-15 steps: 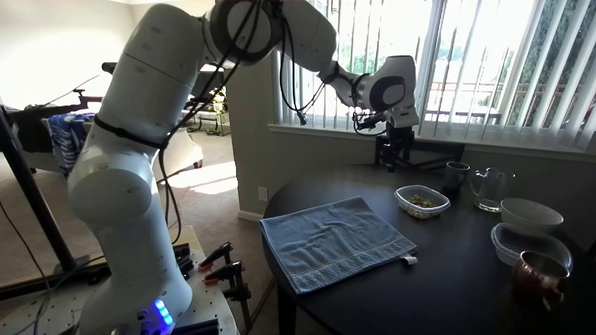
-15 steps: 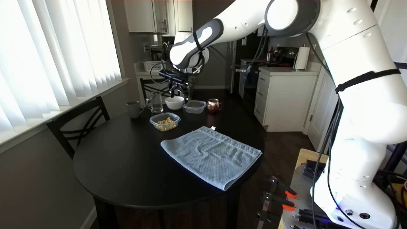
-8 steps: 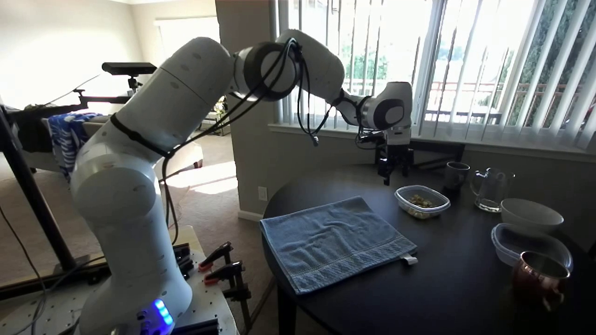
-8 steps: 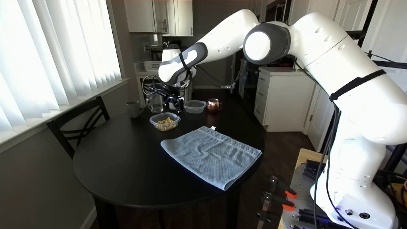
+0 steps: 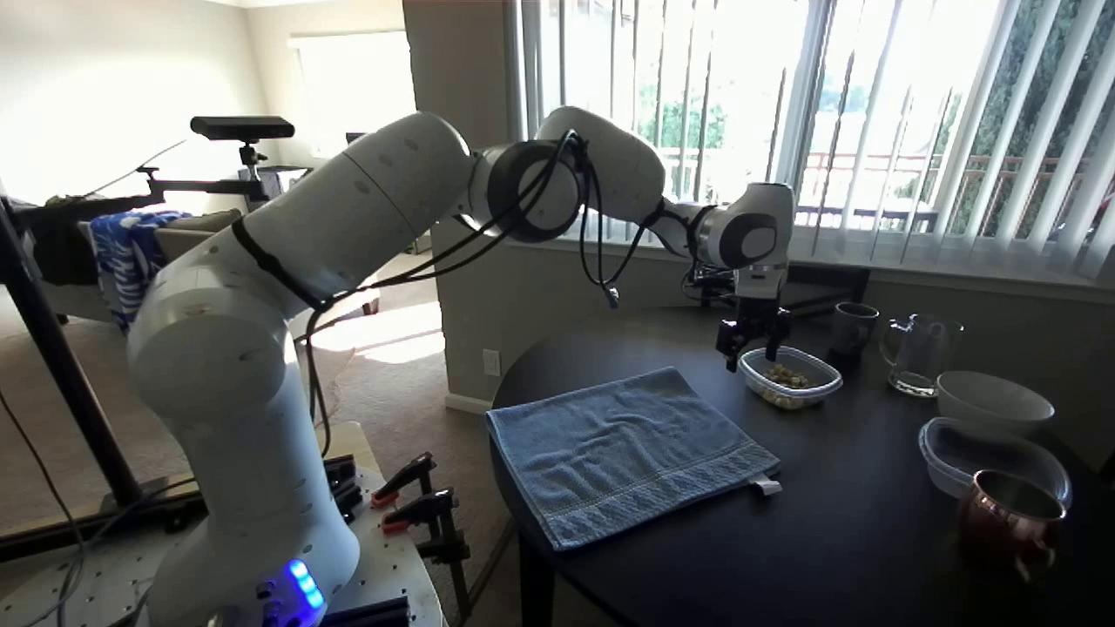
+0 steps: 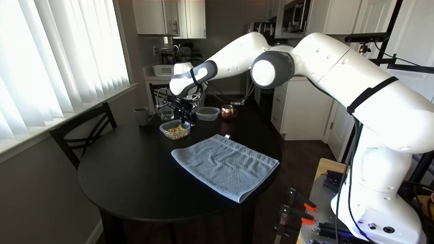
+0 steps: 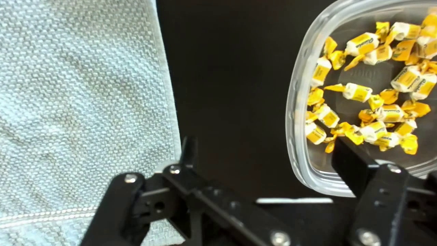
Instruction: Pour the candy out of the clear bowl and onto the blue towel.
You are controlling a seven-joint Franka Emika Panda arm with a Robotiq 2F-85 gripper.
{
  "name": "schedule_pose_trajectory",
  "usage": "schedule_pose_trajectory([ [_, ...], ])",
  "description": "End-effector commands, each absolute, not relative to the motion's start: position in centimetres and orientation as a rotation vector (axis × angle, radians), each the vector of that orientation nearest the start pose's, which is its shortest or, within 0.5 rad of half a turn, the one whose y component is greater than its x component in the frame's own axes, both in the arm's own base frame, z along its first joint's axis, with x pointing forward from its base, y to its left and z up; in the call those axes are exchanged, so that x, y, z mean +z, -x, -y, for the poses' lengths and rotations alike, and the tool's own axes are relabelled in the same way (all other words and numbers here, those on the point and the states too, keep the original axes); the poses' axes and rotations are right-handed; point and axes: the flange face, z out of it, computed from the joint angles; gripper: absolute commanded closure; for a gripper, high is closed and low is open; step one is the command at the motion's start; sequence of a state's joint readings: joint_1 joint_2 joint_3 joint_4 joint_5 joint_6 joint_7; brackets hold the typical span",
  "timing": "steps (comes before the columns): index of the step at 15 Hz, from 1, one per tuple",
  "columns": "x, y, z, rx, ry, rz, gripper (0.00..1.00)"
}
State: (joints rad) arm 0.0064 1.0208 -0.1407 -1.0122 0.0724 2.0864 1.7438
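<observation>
The candy [image 7: 356, 92] is several yellow-and-white wrapped pieces in the clear bowl [image 7: 294, 102], a see-through rounded-square plastic container. Candy [image 5: 787, 378] and bowl [image 5: 821, 392] show in both exterior views, bowl upright on the table. The blue towel [image 5: 627, 444] lies flat beside it and also shows in the wrist view [image 7: 85, 102]. My gripper [image 7: 266, 150] is open and empty, pointing down at the bowl's towel-side rim. In the wrist view one fingertip overlaps the bowl's inside, the other the towel's edge. In an exterior view the gripper [image 6: 188, 122] hides part of the rim.
On the dark round table [image 6: 135, 176] behind the bowl stand a grey mug [image 5: 854, 329] and a glass mug [image 5: 925, 353]. Further along are a white bowl [image 5: 993, 402], another clear container [image 5: 941, 457] and a copper mug [image 5: 1010, 527]. A chair [image 6: 88, 132] stands by the window.
My arm has come down and the gripper has lowered from well above the table to the clear bowl's rim. The bowl, candy and towel have not moved.
</observation>
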Motion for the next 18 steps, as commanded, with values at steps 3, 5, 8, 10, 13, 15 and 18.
schedule_pose_trajectory([
  [3,21.4,-80.4,6.7,-0.073,1.778,-2.492,0.0],
  [5,20.5,-80.5,6.7,-0.057,1.789,-2.49,0.0],
  [8,19.6,-80.1,7.3,-0.013,1.84,-2.499,0.27],
  [10,20.0,-80.1,7.9,-0.012,1.838,-2.506,0.39],
  [13,21.5,-80.4,8.9,-0.03,1.813,-2.506,0.58],
  [15,22.3,-80.5,9.3,-0.038,1.798,-2.501,0.72],
  [18,22.8,-80.7,9.2,-0.048,1.794,-2.49,0.91],
])
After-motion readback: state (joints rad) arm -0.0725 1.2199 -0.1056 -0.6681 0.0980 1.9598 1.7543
